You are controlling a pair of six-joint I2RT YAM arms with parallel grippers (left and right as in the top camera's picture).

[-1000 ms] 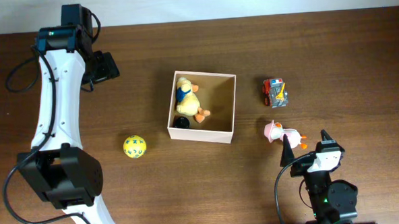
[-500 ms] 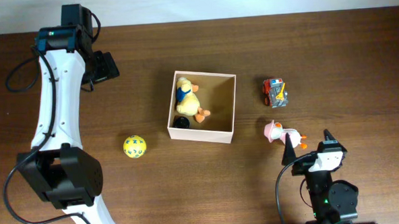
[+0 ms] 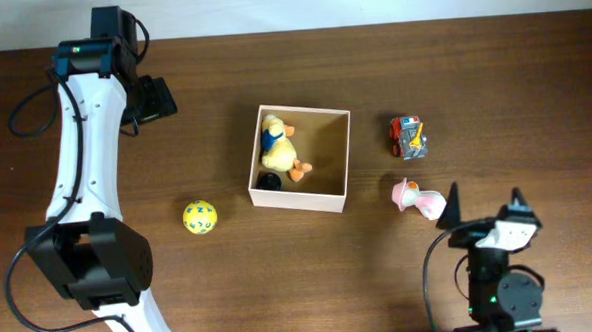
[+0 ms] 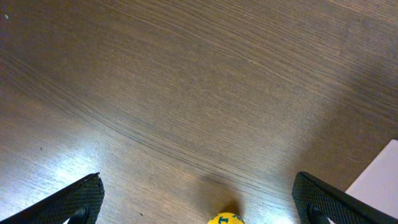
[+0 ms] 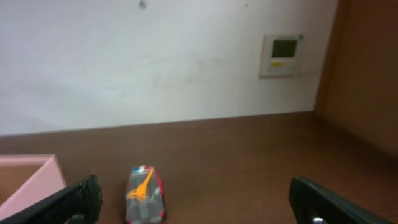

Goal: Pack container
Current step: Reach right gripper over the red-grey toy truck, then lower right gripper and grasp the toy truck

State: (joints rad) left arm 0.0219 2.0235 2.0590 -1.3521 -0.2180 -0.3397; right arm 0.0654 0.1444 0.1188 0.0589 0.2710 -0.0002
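- Left gripper, far left of the wooden table: its jaws are spread wide with nothing between them, above bare wood. The wrist view shows only the top of a ball at the bottom edge.
- Yellow ball with green markings: it lies alone on the table, left of the box.
- Container: a square, shallow white box with a tan inside, open-topped, at mid-table. A yellow plush duck in blue lies along its left side. A small black object sits in the near-left corner.
- Red and grey toy truck: on the table, right of the box.
- Pink and white toy: it lies nearer than the truck, just beside one right fingertip.
- Right gripper, near edge: its jaws are wide apart and empty.
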